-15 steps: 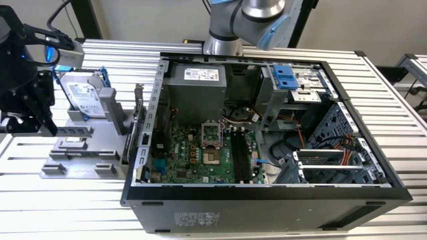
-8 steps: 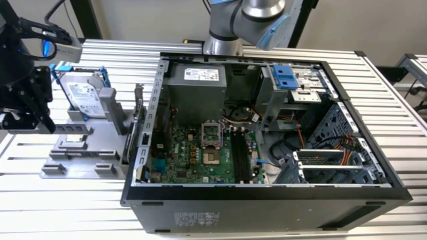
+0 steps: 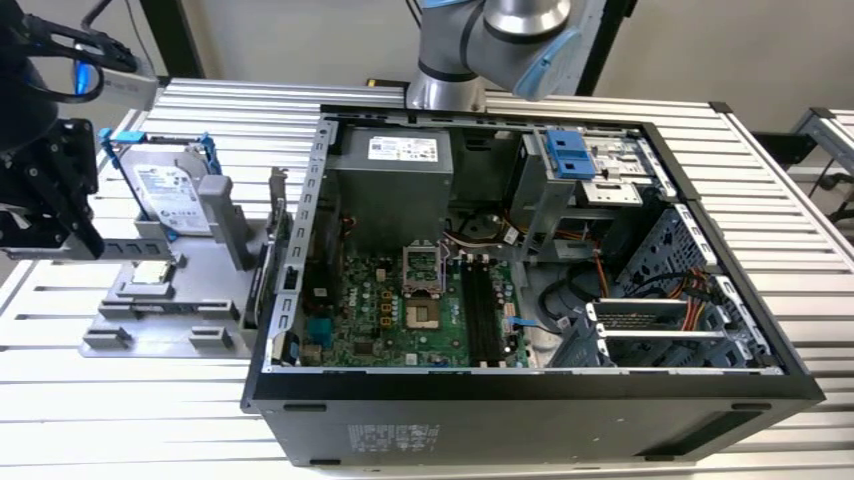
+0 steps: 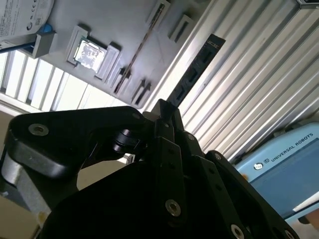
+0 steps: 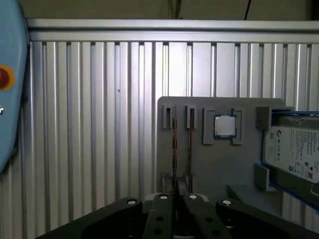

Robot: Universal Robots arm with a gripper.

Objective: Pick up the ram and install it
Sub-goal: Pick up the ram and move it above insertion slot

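Observation:
The ram (image 4: 194, 69) is a thin dark stick with chips along it, and it juts out from between the fingertips of my black gripper (image 4: 164, 112), which is shut on it. In the exterior view the gripper (image 3: 51, 215) hangs at the far left, beside the grey parts holder (image 3: 174, 320). In the first wrist view the gripper (image 5: 178, 196) sits over the holder's (image 5: 209, 164) two narrow slots. Inside the open computer case (image 3: 534, 385), the motherboard's long black slots (image 3: 483, 310) lie well off to the exterior view's right of the gripper.
The holder also carries a silver hard drive in a blue frame (image 3: 171, 195), a square processor chip (image 3: 151, 272) and another thin stick on edge (image 4: 142, 47). The case walls stand high around the motherboard. The arm's base (image 3: 447, 90) rises behind the case. Ribbed metal table (image 3: 147, 400) lies all around.

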